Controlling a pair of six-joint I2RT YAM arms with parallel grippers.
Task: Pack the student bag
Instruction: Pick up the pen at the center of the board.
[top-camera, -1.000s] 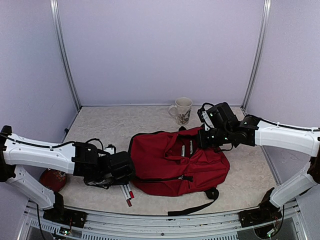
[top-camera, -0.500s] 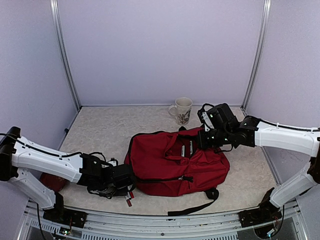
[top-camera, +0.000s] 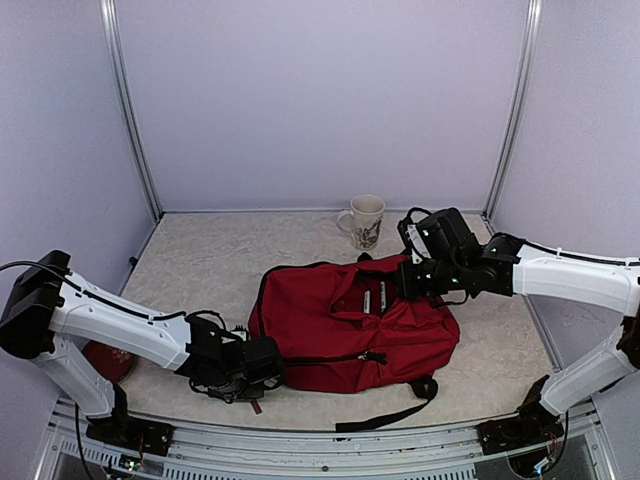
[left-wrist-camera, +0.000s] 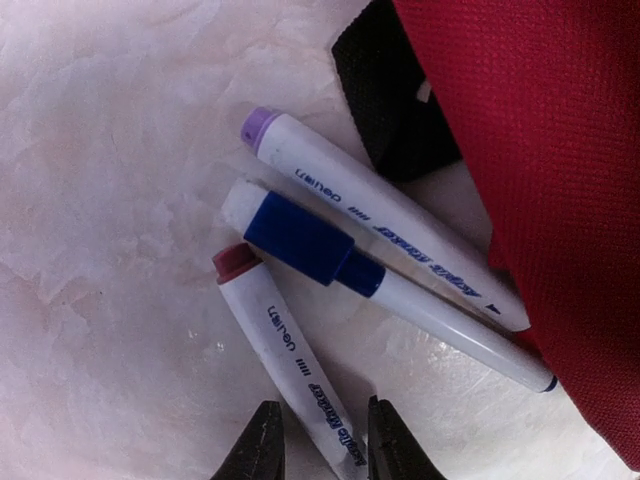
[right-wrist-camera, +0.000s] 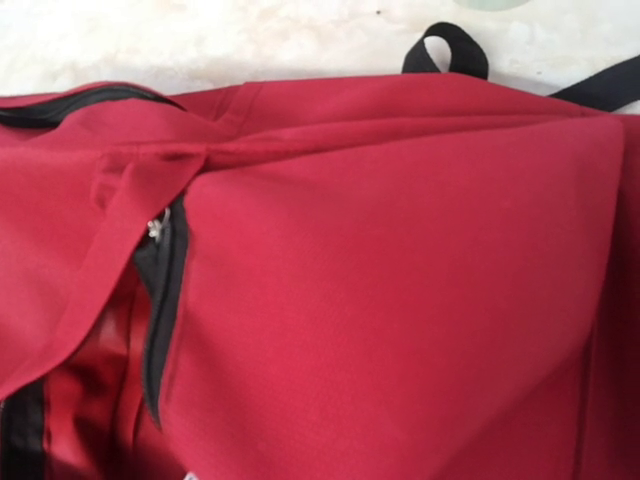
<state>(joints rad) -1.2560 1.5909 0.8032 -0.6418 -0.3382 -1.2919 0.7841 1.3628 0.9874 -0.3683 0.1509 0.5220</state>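
Observation:
The student bag (top-camera: 340, 330), dark red, lies flat mid-table with its black zipper (right-wrist-camera: 160, 290) parted. Three white markers lie beside its left edge: a red-capped marker (left-wrist-camera: 285, 360), a blue-capped marker (left-wrist-camera: 350, 270) and a purple-capped marker (left-wrist-camera: 370, 215). My left gripper (left-wrist-camera: 320, 440) is low over the table with its jaws narrowly apart, one on each side of the red-capped marker's barrel. My right gripper (top-camera: 405, 280) sits at the bag's upper right edge, pinching the fabric. Its fingers are hidden in the right wrist view, which the red fabric (right-wrist-camera: 400, 300) fills.
A patterned mug (top-camera: 364, 221) stands behind the bag near the back wall. A dark red round object (top-camera: 105, 360) lies under the left arm at the table's left edge. A black strap (top-camera: 385, 412) trails from the bag toward the front rail.
My left gripper has moved toward the front edge and down onto the markers, and its jaws have narrowed around the red-capped one. The right arm has held still.

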